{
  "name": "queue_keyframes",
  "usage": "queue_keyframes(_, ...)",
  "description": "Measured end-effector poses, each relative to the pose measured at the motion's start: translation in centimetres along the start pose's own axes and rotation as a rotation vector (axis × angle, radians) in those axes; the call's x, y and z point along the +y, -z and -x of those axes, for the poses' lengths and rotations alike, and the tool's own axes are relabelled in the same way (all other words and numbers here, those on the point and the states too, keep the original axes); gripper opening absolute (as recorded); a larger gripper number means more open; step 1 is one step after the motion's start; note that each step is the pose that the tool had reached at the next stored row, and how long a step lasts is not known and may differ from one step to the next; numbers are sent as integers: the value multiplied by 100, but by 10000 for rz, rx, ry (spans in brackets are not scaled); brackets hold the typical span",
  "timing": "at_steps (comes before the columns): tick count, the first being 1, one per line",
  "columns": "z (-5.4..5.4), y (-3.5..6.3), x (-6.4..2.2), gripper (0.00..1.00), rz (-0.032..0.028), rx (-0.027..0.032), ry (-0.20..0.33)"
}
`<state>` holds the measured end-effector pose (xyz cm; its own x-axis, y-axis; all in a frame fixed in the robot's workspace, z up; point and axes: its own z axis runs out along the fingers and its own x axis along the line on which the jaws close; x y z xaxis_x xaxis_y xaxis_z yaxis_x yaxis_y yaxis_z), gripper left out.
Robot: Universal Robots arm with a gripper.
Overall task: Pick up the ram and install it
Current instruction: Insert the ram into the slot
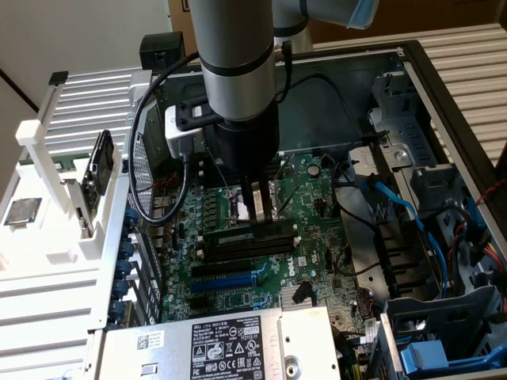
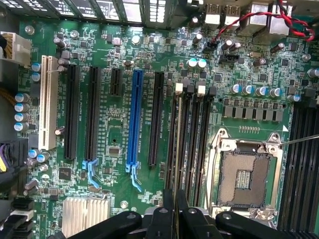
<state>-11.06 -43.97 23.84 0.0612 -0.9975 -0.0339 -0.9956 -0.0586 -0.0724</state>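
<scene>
**Exterior view.** The arm is reaching down into the open computer case (image 1: pixel 444 103). The gripper (image 1: pixel 255 220) is standing over the black memory slots (image 1: pixel 249 247) near the middle of the green motherboard (image 1: pixel 317 206). Its fingers are sitting close together and, as far as can be seen, are pinching the top edge of the ram (image 1: pixel 236 236). The ram is standing on edge along the memory slot nearest the silver power supply (image 1: pixel 119 356), in line with that slot. White end clips (image 1: pixel 295 227) are showing at the slot ends; whether they are latching cannot be told.

In my judgement the pick-up is done and the installing step is in hand, with the ram at or in its slot. The move ahead is calling for a straight, even push, with the stick square to the slot so that neither end is riding high.

On the exterior view's left, a white rack (image 1: pixel 47 190) is carrying a square silver chip (image 1: pixel 22 210). The black label (image 1: pixel 230 348) on the power supply is bearing what reads as DELL. The finer print is too small to read.

**Wrist view.** The gripper's fingers are showing close together at one end of the memory slots, beside the open processor socket (image 2: pixel 245 177). A blue slot (image 2: pixel 134 119) and a finned heat sink (image 2: pixel 84 216) are lying off to one side. The white print on the board is too fine to read.
</scene>
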Motion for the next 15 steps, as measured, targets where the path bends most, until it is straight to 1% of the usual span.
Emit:
queue_keyframes(8,-3,-5,6,13,-31,8,-93)
queue_keyframes(15,-5,-9,10,13,-32,9,-95)
